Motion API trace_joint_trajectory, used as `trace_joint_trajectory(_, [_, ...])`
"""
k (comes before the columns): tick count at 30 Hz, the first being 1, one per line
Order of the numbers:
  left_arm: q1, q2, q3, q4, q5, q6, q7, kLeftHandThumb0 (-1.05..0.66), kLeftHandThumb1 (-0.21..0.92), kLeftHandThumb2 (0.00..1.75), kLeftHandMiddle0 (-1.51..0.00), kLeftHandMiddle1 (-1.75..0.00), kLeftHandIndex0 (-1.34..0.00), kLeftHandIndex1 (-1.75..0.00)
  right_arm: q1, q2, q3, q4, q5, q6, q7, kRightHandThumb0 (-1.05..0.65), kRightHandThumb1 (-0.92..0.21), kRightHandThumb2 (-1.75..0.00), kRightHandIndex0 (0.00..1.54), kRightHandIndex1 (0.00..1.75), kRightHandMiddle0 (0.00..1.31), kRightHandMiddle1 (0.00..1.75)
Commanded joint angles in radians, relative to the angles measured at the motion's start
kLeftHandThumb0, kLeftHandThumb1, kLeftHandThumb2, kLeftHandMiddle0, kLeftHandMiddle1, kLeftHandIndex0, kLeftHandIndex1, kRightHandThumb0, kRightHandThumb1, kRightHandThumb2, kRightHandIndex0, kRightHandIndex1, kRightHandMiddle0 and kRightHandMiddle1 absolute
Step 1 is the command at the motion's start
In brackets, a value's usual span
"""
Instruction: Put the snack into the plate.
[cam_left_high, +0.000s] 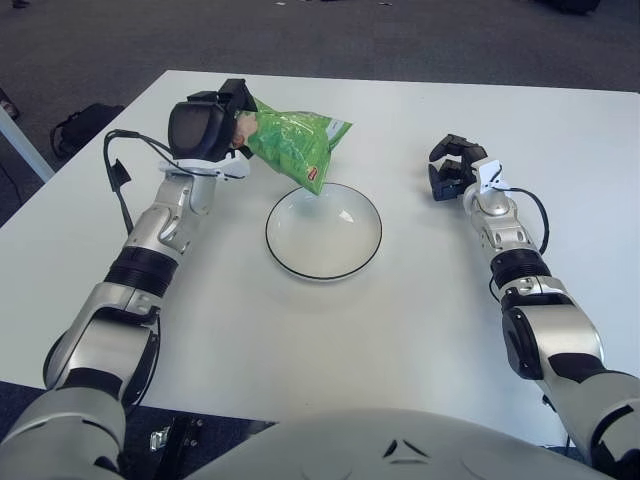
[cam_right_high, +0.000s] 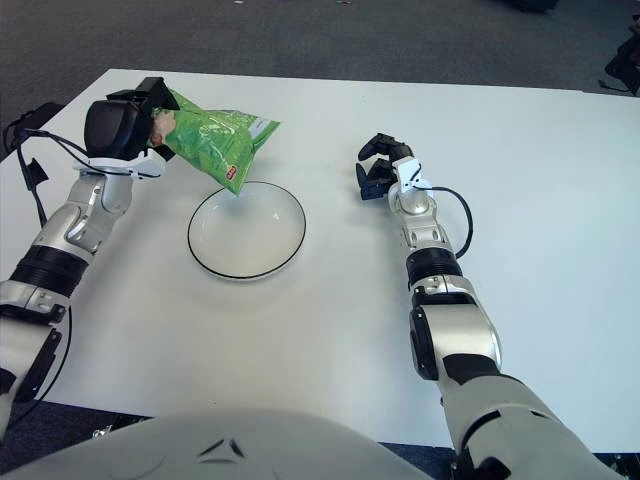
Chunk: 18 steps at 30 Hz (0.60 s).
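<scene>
A green snack bag (cam_left_high: 295, 142) hangs in the air, held at its left end by my left hand (cam_left_high: 225, 125). The bag's lower corner points down over the far left rim of the plate (cam_left_high: 285, 255), a white plate with a dark rim at the table's middle. My left hand is shut on the bag, up and left of the plate. My right hand (cam_left_high: 455, 168) shows to the right of the plate, fingers curled, holding nothing. In the right eye view the bag (cam_right_high: 220, 140) shows above the plate (cam_right_high: 215, 265).
The white table (cam_left_high: 400, 330) runs under both arms; its front edge is near my body. A dark bag (cam_left_high: 85, 125) lies on the floor off the table's left side. A cable (cam_left_high: 120, 180) loops along my left forearm.
</scene>
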Motion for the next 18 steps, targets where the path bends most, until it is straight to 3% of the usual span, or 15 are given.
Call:
trace_joint_trajectory(1, [0.031, -0.005, 0.027, -0.081, 0.019, 0.047, -0.024, 0.0, -0.08, 1.74, -0.93, -1.66, -0.69, -1.75, 0.081, 0.011, 0.024, 0.068, -0.02, 0.089, 0.034, -0.01, -0.04, -1.59, 0.81, 1.75, 0.68, 1.6])
trace_joint_trajectory(10, [0.076, -0.02, 0.047, -0.17, 0.033, 0.043, -0.017, 0.0, -0.06, 1.75, -0.87, -1.74, -0.69, -1.75, 0.079, 0.004, 0.037, 0.069, -0.027, 0.095, 0.038, -0.01, -0.03, -1.61, 0.82, 1.75, 0.68, 1.6])
trace_joint_trajectory(18, [0.121, -0.006, 0.057, -0.231, 0.027, -0.05, -0.011, 0.0, -0.06, 1.75, -0.87, -1.75, -0.69, -1.75, 0.077, 0.003, 0.046, 0.065, -0.032, 0.107, 0.034, -0.01, -0.04, -1.59, 0.81, 1.75, 0.67, 1.6])
